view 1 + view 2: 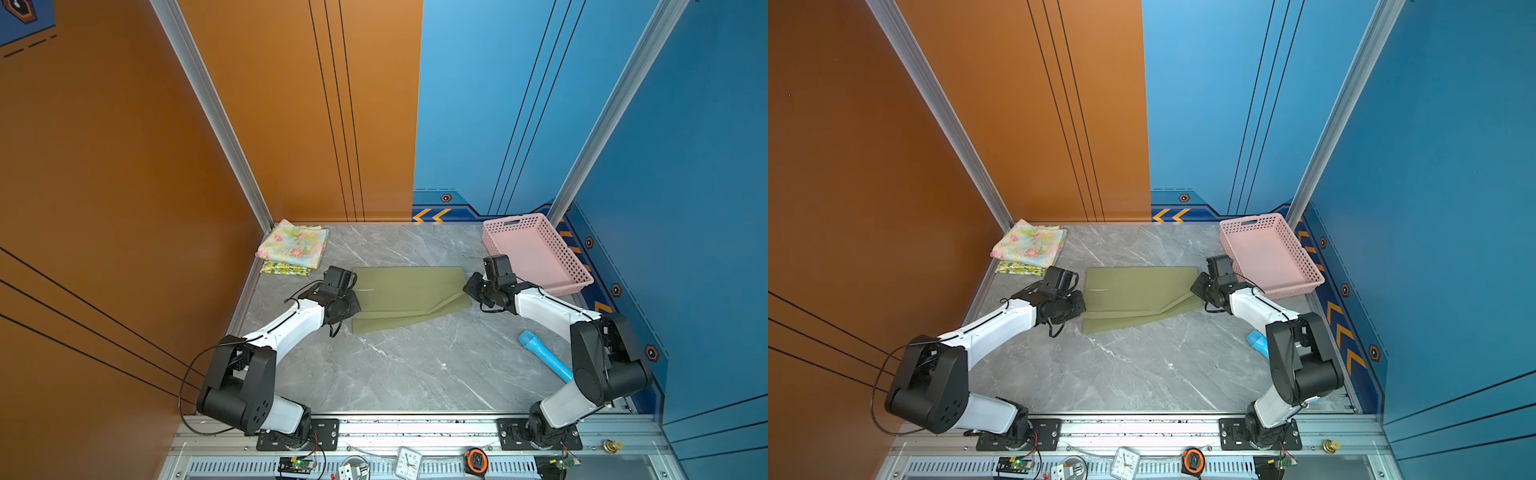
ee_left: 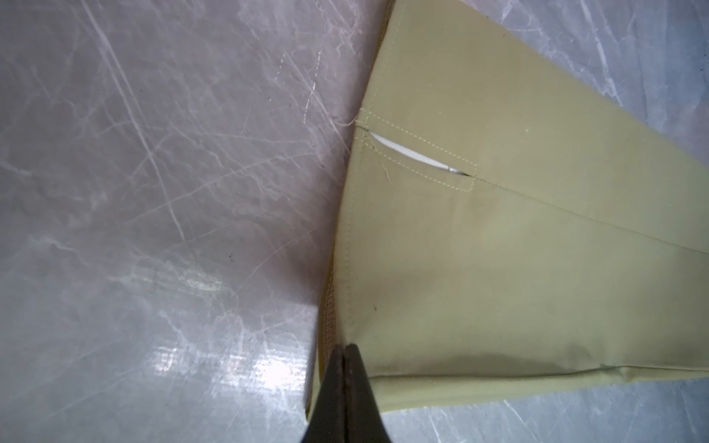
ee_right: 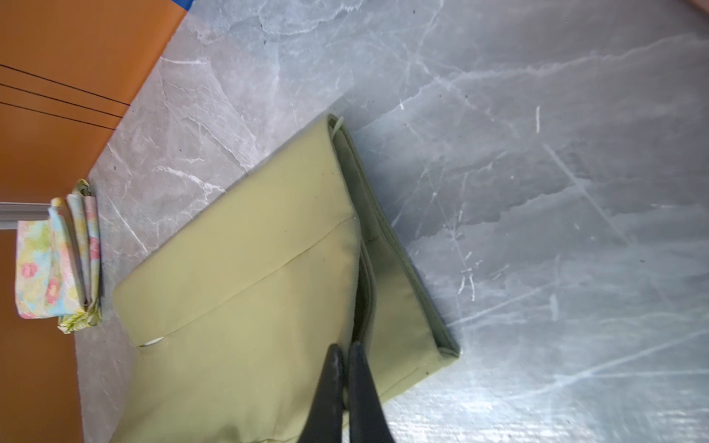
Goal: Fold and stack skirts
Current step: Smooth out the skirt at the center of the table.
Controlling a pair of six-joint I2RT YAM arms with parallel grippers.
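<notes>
The plain olive green skirt [image 1: 407, 297] [image 1: 1138, 297] lies folded lengthwise in the middle of the table, its layers offset at the near edge. My left gripper [image 1: 355, 301] [image 2: 345, 347] is shut on the skirt's left end [image 2: 498, 268], pinching the top layer's corner. My right gripper [image 1: 466, 291] [image 3: 345, 345] is shut on the top layer's edge at the right end [image 3: 249, 249]. The pastel flowered skirt [image 1: 293, 245] [image 3: 42, 268] sits folded on the lemon-print skirt [image 1: 284, 269] [image 3: 76, 322] in the far left corner.
A pink perforated basket [image 1: 515, 220] [image 1: 1254, 222] stands at the far right, just behind the right wrist. A light blue cylinder [image 1: 544, 355] lies by the right arm's elbow. A clock [image 1: 408, 461] and a tape measure [image 1: 476, 459] rest on the front rail.
</notes>
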